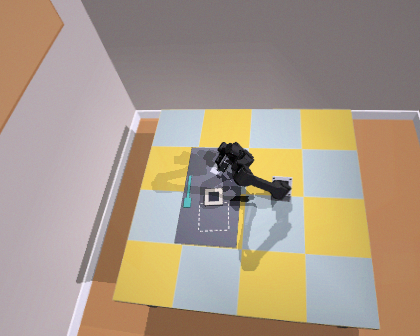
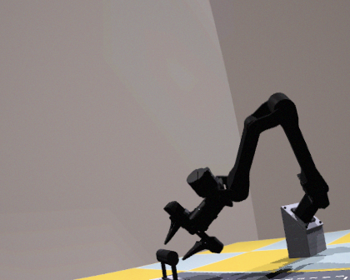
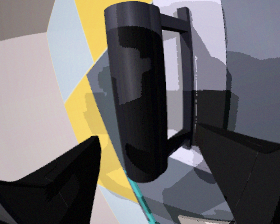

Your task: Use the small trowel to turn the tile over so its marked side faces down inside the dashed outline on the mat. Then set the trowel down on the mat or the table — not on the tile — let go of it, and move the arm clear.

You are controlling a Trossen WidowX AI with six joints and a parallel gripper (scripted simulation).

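Observation:
The trowel (image 1: 214, 171) (image 2: 167, 257) (image 3: 136, 90) has a black cylindrical handle raised on two posts over a pale flat plate. It lies on the dark mat (image 1: 186, 235); the arm partly hides it in the top view. My gripper (image 2: 175, 251) (image 3: 148, 137) is open and empty, tilted, with its fingertips close above the handle. In the wrist view the handle runs between the two fingertips and beyond them. The tile (image 1: 206, 197) (image 3: 191, 220) is pale with a dark square on its upper face. It lies just behind the dashed outline (image 1: 200, 230), about at its back edge.
A teal long-handled tool (image 1: 187, 202) (image 3: 141, 201) with a flat square end lies along the mat's left side, left of the tile. The arm's base (image 1: 282, 179) (image 2: 301, 237) stands on the checkered table (image 1: 331, 225), right of the mat.

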